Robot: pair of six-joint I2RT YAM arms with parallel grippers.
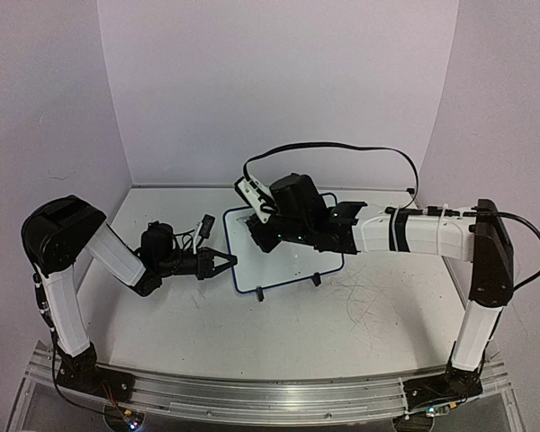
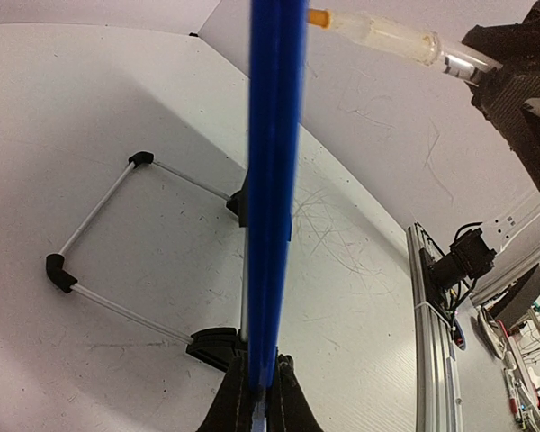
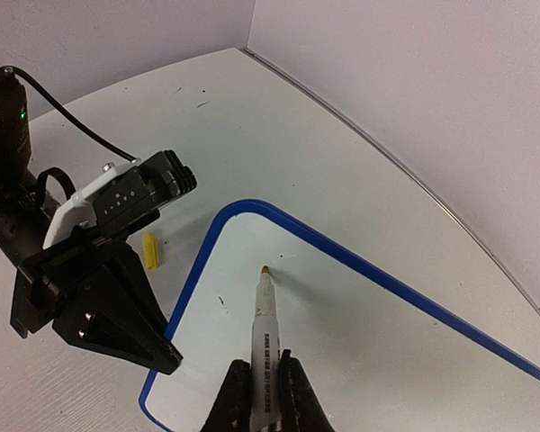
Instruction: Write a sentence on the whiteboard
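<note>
The whiteboard (image 1: 295,263), white with a thin blue frame, stands tilted on two black feet at the table's middle. My left gripper (image 1: 229,262) is shut on its left frame edge; in the left wrist view the blue edge (image 2: 274,180) runs up from between the pads (image 2: 263,373). My right gripper (image 3: 265,364) is shut on a white marker (image 3: 264,310). Its orange tip (image 3: 265,269) touches the board face (image 3: 360,333) near the upper left corner. The sentence is out of view; the face that shows bears only small dark specks.
A small yellow cap (image 3: 150,251) lies on the table beside the board's left edge. The board's wire stand with black corners (image 2: 61,273) reaches out behind it. Grey scribbles (image 1: 369,297) mark the tabletop. An aluminium rail (image 1: 270,396) runs along the near edge.
</note>
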